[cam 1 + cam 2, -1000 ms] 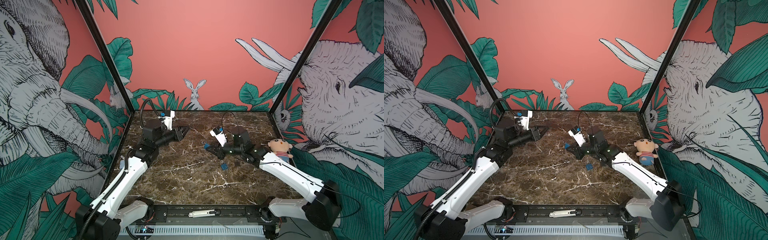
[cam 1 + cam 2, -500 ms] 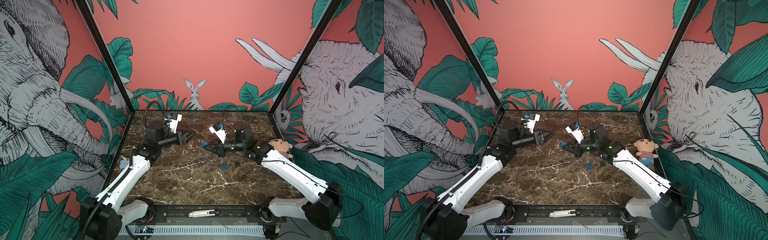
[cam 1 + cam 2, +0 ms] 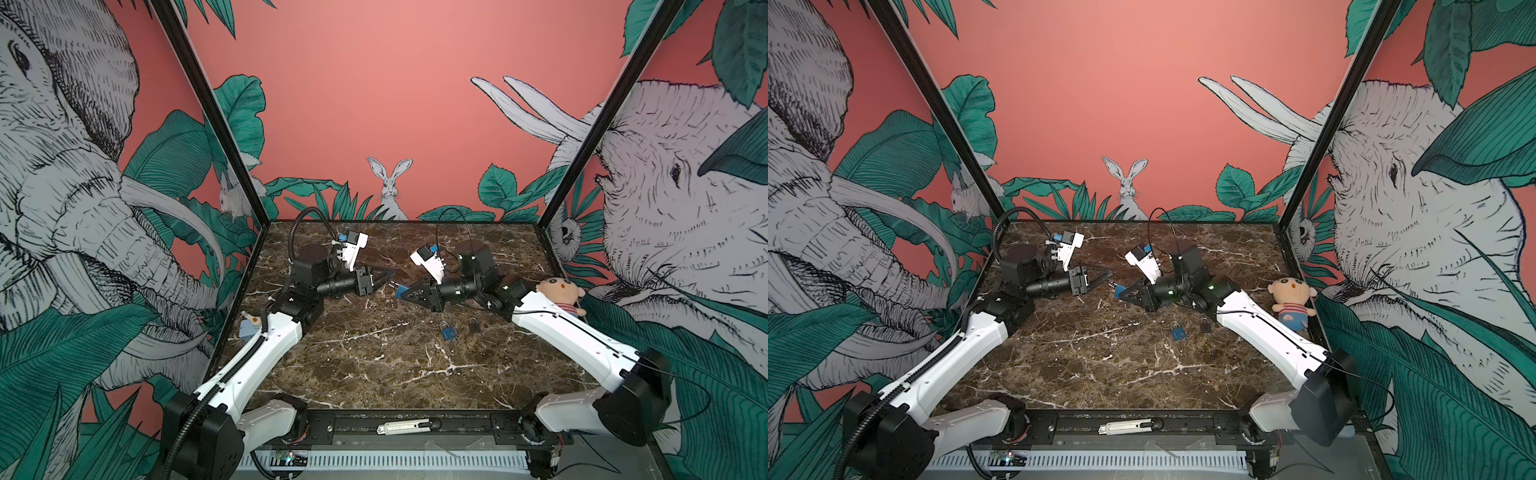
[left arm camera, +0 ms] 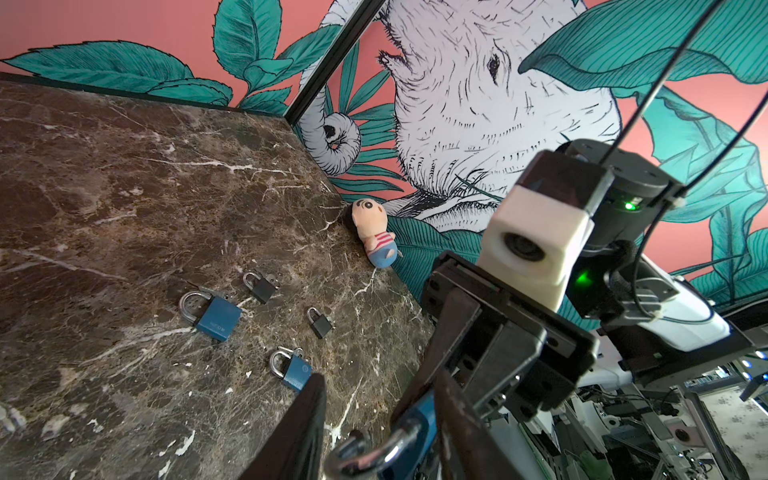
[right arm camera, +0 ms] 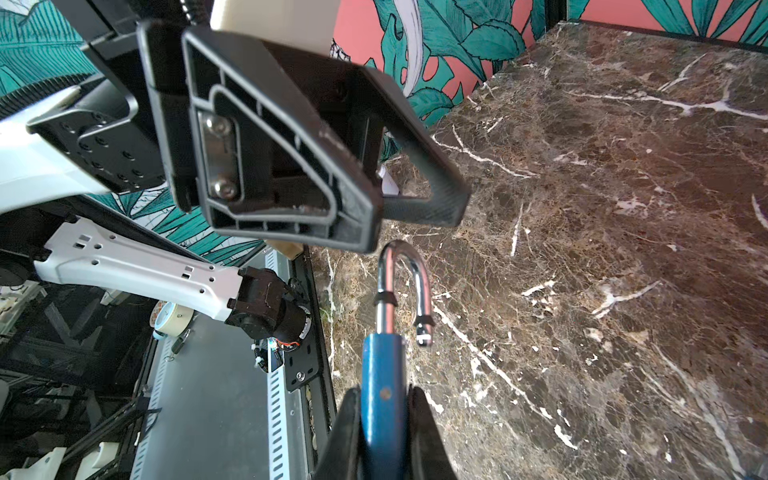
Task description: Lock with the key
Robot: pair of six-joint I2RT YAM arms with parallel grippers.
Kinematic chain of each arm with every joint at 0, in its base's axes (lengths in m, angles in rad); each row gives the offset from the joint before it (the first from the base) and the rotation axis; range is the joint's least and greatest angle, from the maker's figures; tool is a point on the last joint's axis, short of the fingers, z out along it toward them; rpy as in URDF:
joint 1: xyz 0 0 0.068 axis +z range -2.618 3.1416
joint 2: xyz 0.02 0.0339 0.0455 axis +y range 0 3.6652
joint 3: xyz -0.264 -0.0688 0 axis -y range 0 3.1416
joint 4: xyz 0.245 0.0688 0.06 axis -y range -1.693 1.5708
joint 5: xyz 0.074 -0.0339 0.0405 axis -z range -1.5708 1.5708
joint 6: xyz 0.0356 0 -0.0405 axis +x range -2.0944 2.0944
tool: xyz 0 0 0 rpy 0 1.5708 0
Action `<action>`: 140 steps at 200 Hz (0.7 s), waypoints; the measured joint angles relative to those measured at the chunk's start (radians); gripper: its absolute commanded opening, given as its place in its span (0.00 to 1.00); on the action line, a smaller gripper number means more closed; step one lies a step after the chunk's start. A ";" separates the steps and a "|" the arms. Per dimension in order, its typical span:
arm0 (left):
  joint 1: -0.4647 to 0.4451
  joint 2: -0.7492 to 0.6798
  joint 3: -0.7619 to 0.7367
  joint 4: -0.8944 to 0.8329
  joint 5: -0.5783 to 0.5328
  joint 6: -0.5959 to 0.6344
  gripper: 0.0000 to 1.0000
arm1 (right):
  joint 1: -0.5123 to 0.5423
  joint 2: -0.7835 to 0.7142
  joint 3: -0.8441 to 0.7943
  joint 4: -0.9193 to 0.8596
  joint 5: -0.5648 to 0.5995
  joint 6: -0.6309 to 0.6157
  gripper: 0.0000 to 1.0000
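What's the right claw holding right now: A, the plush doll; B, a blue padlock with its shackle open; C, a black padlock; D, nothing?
B: the right claw grips a blue padlock whose shackle has its free end clear of the body.

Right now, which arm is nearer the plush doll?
Right. The right arm passes close beside the doll; the left arm is on the opposite side, well away from it.
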 measured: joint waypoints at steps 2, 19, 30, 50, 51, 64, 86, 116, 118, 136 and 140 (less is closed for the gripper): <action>0.000 0.000 0.000 0.000 0.001 0.001 0.42 | 0.000 0.000 0.001 0.000 -0.001 0.000 0.00; 0.000 -0.005 -0.006 0.000 0.011 0.000 0.40 | -0.001 0.004 0.011 0.006 -0.016 0.009 0.00; 0.000 -0.008 -0.008 0.000 0.016 0.000 0.39 | -0.004 0.005 0.015 0.011 -0.024 0.016 0.00; 0.000 -0.017 -0.011 -0.001 0.022 0.002 0.36 | -0.013 0.005 0.016 0.020 -0.045 0.031 0.00; 0.000 -0.018 -0.011 -0.001 0.022 0.002 0.36 | -0.014 0.005 0.016 0.020 -0.046 0.032 0.00; 0.000 -0.024 -0.011 -0.002 0.023 0.004 0.34 | -0.020 0.006 0.016 0.028 -0.055 0.042 0.00; 0.000 -0.039 -0.011 -0.011 0.024 0.011 0.32 | -0.026 0.006 0.016 0.037 -0.067 0.055 0.00; 0.000 -0.048 -0.011 -0.023 0.023 0.017 0.28 | -0.026 0.007 0.016 0.047 -0.076 0.065 0.00; 0.000 -0.048 -0.011 -0.023 0.024 0.017 0.28 | -0.026 0.008 0.016 0.048 -0.077 0.066 0.00; 0.000 -0.048 -0.011 -0.031 0.024 0.019 0.26 | -0.026 0.010 0.016 0.055 -0.087 0.070 0.00; 0.000 -0.048 -0.011 -0.032 0.024 0.018 0.26 | -0.026 0.010 0.016 0.056 -0.088 0.072 0.00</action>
